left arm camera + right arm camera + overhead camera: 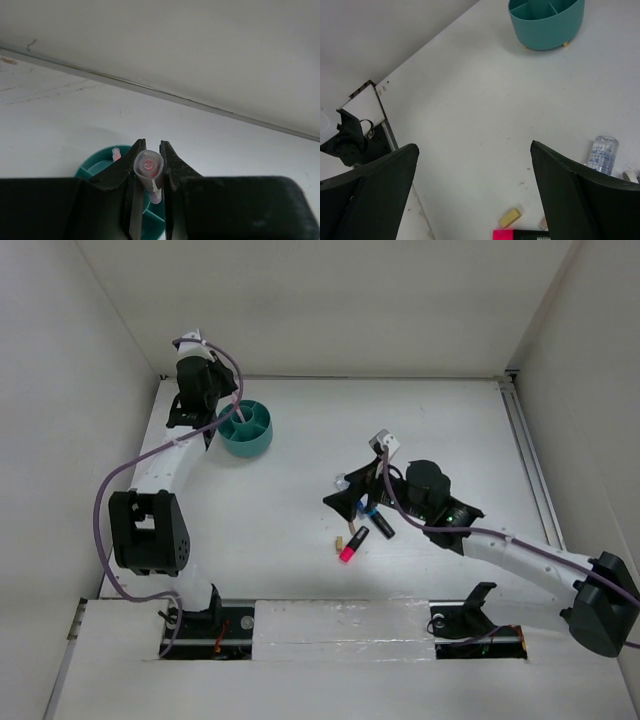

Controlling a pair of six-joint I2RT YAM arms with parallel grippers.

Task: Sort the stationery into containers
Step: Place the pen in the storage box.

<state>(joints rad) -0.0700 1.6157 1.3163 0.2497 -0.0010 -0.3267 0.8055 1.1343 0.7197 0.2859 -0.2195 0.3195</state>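
One teal tub (256, 443) sits far-left on the table (440, 430). Two salmon-pink pens show: a gripped pen (148, 167), pinched between the left gripper (151, 146) fingers over the tub, and a second pen (116, 152) standing inside it. The right gripper (474, 147) is spread wide, holding nothing, above the loose items: one pink highlighter (350, 546), one blue-black marker (383, 524), one clear-blue tube (602, 154), one tan piece (510, 217).
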